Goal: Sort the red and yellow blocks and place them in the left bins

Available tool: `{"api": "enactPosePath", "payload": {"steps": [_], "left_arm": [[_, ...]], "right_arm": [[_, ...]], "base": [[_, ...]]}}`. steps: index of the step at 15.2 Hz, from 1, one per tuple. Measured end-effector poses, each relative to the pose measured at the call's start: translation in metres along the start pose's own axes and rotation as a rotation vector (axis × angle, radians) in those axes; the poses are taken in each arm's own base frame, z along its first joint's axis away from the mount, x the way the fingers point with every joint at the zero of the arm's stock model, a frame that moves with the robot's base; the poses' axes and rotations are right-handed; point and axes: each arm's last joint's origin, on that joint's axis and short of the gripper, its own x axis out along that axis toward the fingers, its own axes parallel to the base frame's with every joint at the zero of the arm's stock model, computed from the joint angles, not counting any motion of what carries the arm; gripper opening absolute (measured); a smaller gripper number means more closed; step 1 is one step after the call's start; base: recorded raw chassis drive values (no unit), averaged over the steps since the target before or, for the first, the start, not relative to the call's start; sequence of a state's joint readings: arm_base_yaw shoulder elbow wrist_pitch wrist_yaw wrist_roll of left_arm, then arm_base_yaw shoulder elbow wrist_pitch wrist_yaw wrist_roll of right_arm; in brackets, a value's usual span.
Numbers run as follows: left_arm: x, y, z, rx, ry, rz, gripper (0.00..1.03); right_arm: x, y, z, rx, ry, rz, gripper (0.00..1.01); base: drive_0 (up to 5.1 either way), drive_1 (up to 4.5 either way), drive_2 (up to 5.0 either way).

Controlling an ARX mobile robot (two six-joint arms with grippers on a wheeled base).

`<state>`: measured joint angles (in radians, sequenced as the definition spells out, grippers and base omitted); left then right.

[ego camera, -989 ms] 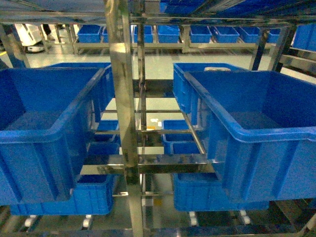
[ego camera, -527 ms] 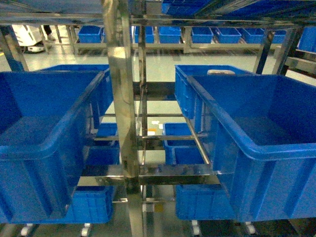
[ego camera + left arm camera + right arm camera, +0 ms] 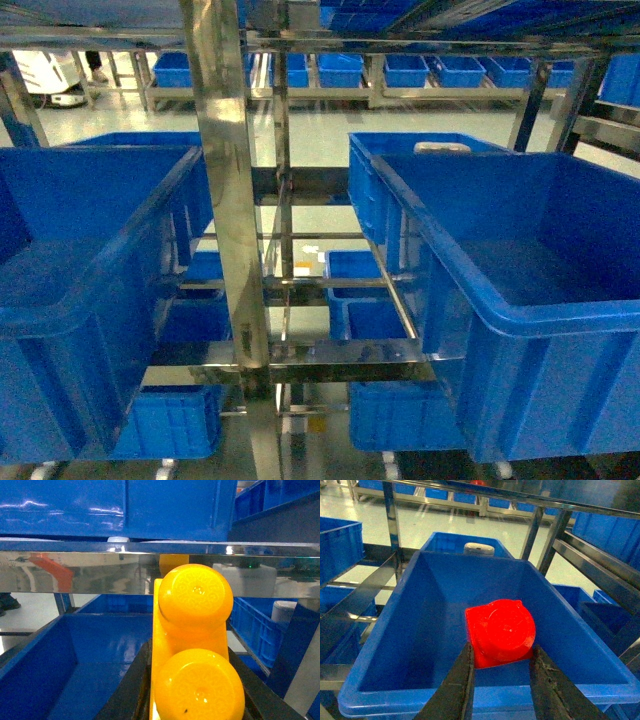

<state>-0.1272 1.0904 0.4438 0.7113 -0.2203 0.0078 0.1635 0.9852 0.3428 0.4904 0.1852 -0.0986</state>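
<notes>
Yellow block (image 3: 192, 645) is held clamped in left gripper (image 3: 195, 700), long axis running away from cam, below a steel rail (image 3: 100, 570) w/ a blue bin (image 3: 60, 680) beneath. Red block (image 3: 500, 632) is gripped by right gripper (image 3: 502, 675), poised over a bin (image 3: 420, 630) interior (left bins judged not yet reached).

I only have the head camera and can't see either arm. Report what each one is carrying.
Observer: The left gripper is shut on a yellow block with two round studs.
Operator: Now the right.
Observer: The right gripper is shut on a red block with one stud.
Operator: Say what's beyond the red one.
Observer: An open blue bin fills the right wrist view just past it. The part of its floor that shows is bare.
</notes>
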Motion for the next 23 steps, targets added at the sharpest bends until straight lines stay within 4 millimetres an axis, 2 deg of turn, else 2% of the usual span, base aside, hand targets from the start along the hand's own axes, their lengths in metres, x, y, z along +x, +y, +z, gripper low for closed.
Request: {"api": "enactPosePath", "payload": {"steps": [4, 6, 9, 13, 15, 16, 19, 20, 21, 23], "left_arm": [[0.000, 0.000, 0.000, 0.000, 0.001, 0.000, 0.26], [0.000, 0.000, 0.000, 0.000, 0.000, 0.000, 0.26], [0.000, 0.000, 0.000, 0.000, 0.000, 0.000, 0.26], [0.000, 0.000, 0.000, 0.000, 0.000, 0.000, 0.26], [0.000, 0.000, 0.000, 0.000, 0.001, 0.000, 0.26], [0.000, 0.000, 0.000, 0.000, 0.000, 0.000, 0.26], [0.000, 0.000, 0.000, 0.000, 0.001, 0.000, 0.26], [0.000, 0.000, 0.000, 0.000, 0.000, 0.000, 0.26], [0.000, 0.000, 0.000, 0.000, 0.001, 0.002, 0.26], [0.000, 0.000, 0.000, 0.000, 0.000, 0.000, 0.26]], "right_arm": [[0.001, 0.001, -0.002, -0.009, 0.046, 0.013, 0.24], [0.022, -0.007, 0.017, -0.003, 0.017, 0.009, 0.24], [0.050, -0.015, 0.020, -0.019, 0.046, -0.016, 0.24], [0.091, -0.024, 0.008, -0.037, 0.116, -0.019, 0.24], [0.117, -0.027, -0.010, -0.035, 0.202, -0.024, 0.24], [0.125, -0.026, -0.025, -0.034, 0.254, -0.031, 0.24], [0.133, -0.018, -0.041, -0.023, 0.327, -0.023, 0.23], [0.140, -0.018, -0.044, -0.021, 0.335, -0.034, 0.23], [0.156, -0.017, -0.054, 0.015, 0.415, -0.050, 0.23], [0.172, -0.018, -0.050, 0.052, 0.437, -0.073, 0.23]], "base": [[0.0, 0.00, 0.0], [0.0, 0.00, 0.0], [0.0, 0.00, 0.0], [0.0, 0.00, 0.0], [0.0, 0.00, 0.0], [0.0, 0.00, 0.0], [0.0, 0.00, 0.0], [0.0, 0.00, 0.0], [0.0, 0.00, 0.0], [0.0, 0.00, 0.0]]}}
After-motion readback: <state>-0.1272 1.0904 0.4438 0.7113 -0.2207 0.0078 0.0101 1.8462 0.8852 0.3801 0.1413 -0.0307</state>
